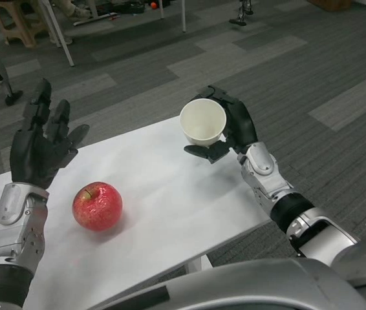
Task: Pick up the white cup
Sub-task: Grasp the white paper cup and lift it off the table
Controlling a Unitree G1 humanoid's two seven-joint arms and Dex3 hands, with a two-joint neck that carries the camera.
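Cup (pixel 202 121), white, sits tilted in the right hand (pixel 229 129), fingers (pixel 204 152) clamped around it, above the desk (pixel 163 187) far edge. Left hand (pixel 41 145) raised, fingers spread apart. Apple (pixel 97 205) rests on desk.

The white cup (pixel 202 122) sits in my right hand (pixel 231 129), lifted clear above the far right corner of the table. It is plain and round, empty inside, tipped so its open mouth faces toward me and slightly left.
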